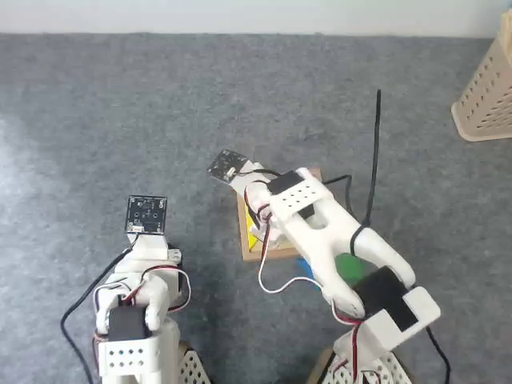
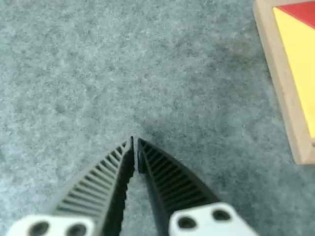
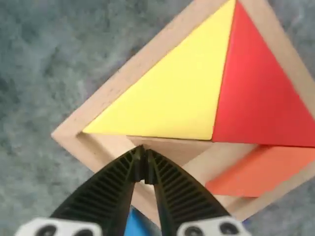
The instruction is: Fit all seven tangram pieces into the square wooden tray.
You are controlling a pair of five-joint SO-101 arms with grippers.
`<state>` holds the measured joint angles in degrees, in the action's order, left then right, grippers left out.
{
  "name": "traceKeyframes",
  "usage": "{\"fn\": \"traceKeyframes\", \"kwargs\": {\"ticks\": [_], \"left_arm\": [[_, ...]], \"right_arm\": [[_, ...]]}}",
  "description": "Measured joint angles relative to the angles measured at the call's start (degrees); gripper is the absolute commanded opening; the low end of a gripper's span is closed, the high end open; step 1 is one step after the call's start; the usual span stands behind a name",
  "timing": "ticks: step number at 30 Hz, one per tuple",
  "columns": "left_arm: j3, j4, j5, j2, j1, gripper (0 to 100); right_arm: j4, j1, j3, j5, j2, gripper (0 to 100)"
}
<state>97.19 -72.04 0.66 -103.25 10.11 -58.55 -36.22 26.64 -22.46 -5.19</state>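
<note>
In the tray (image 3: 98, 105) are seated yellow (image 3: 172, 98), red (image 3: 256, 98) and orange (image 3: 261, 172) pieces, with yellow's long edge along the rim. The left hand (image 2: 134, 142) and right hand (image 3: 144, 151) are pinched closed.

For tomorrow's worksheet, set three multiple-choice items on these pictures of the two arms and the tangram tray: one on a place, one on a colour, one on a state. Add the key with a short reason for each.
1. Where is the right end effector?
A) above the basket
B) over bare wood inside the tray
C) on the orange piece

2. Which colour of piece shares an edge with the yellow triangle?
A) green
B) purple
C) red

3. What state is the left end effector in?
A) shut and empty
B) wide open
C) shut on a blue piece

Key:
1 B: its tips sit over the tray's uncovered wood.
2 C: the red triangle meets the yellow one along one edge.
3 A: its tips meet over the carpet with nothing between them.
</note>
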Motion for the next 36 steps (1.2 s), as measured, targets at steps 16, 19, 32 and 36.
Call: {"fn": "traceKeyframes", "kwargs": {"ticks": [16,19,32,36], "left_arm": [[0.00,0.00,0.00,0.00,0.00,1],[0.00,0.00,0.00,0.00,0.00,1],[0.00,0.00,0.00,0.00,0.09,1],[0.00,0.00,0.00,0.00,0.09,1]], "right_arm": [[5.63,5.98,0.00,5.98,-0.44,0.7],[5.45,5.98,-0.26,5.98,-0.97,0.7],[-1.58,9.05,-0.44,5.54,-0.97,0.7],[-2.55,11.52,-0.44,5.54,-0.97,0.7]]}}
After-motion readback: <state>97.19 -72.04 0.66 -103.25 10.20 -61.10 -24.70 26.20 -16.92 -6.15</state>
